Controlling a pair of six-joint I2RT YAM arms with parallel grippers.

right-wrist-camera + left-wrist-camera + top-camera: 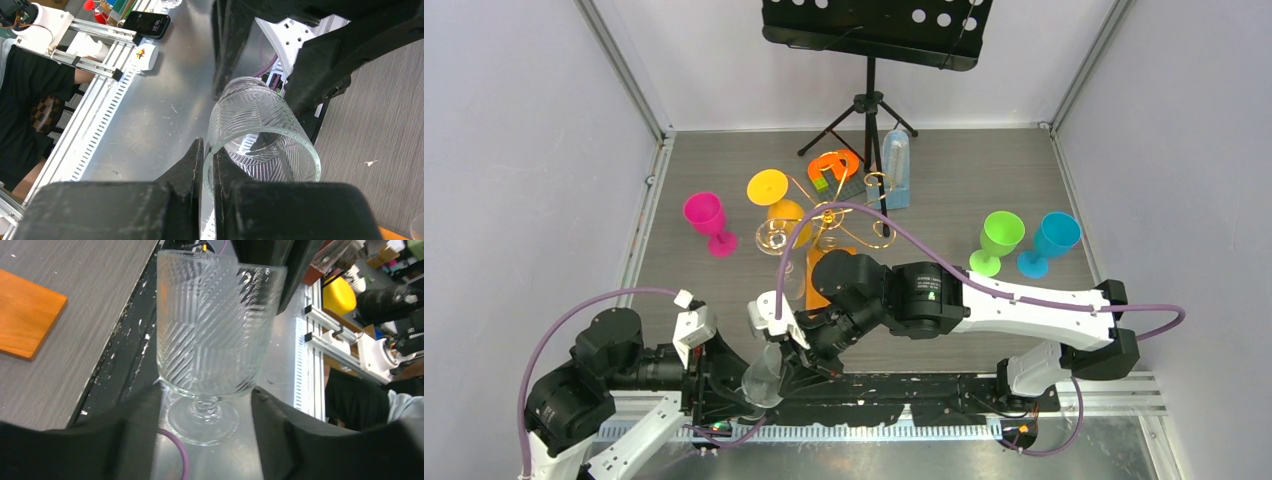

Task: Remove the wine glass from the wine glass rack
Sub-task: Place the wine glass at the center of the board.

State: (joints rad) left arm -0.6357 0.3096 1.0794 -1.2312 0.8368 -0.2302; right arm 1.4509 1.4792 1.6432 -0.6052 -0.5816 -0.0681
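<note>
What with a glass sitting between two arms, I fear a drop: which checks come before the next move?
1. Right gripper shut on the glass rim: ok.
2. Left gripper open around the stem: ok.
3. Left fingers clear of the bowl: cannot tell.
4. Glass free of the rack: ok.
5. Rim pinch firm enough to carry: cannot tell.
</note>
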